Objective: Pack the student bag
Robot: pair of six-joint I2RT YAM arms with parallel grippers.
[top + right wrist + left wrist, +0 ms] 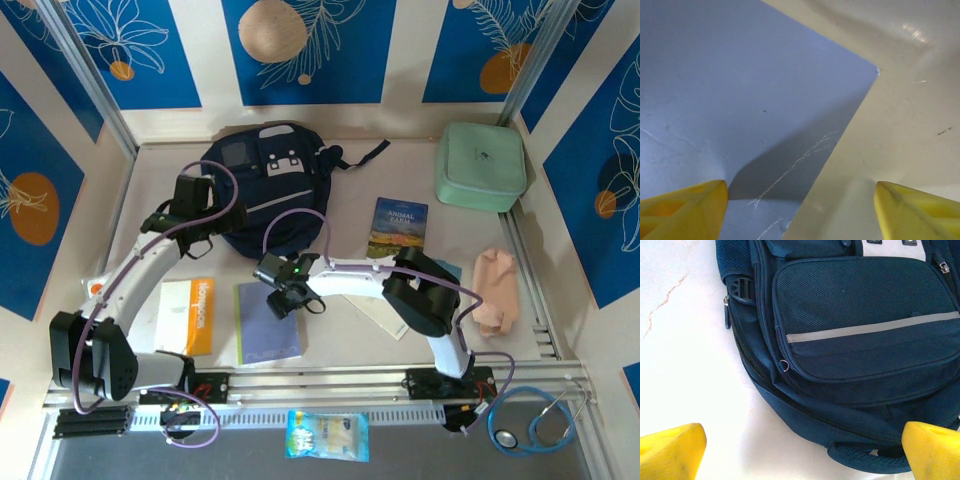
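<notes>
A: Where do the tools stand?

B: The left tool (802,452) is spread wide, with nothing between its fingers (670,452). It hangs over the near rim of the student bag (865,340), one finger above bare bench (685,365), the other above navy fabric. The right tool (800,205) is spread too. It straddles the edge of a blue-grey notebook (715,75), one finger over the cover and one over the bench beside it. Whether either finger touches the cover cannot be told.

A: And the bag itself?

B: In the overhead view it lies flat in the upper middle of the frame, pocket side up, its straps (360,157) trailing toward the upper right. It is well apart from the pale green case (480,165) in the upper right corner. The notebook, an orange-and-white book (185,315) and the Animal Farm book (397,228) all lie outside it, so packing looks barely begun.

A: How would it handle?

B: Likely soft and limp — fabric that sags and folds rather than lifting as one piece. The side zip looks shut, its pull (727,315) at the upper left of the left wrist view. That small tab, or the padded strip (860,457) at the bag's near edge, seems the place to pinch — the mesh pocket (860,295) would probably just bunch.
</notes>
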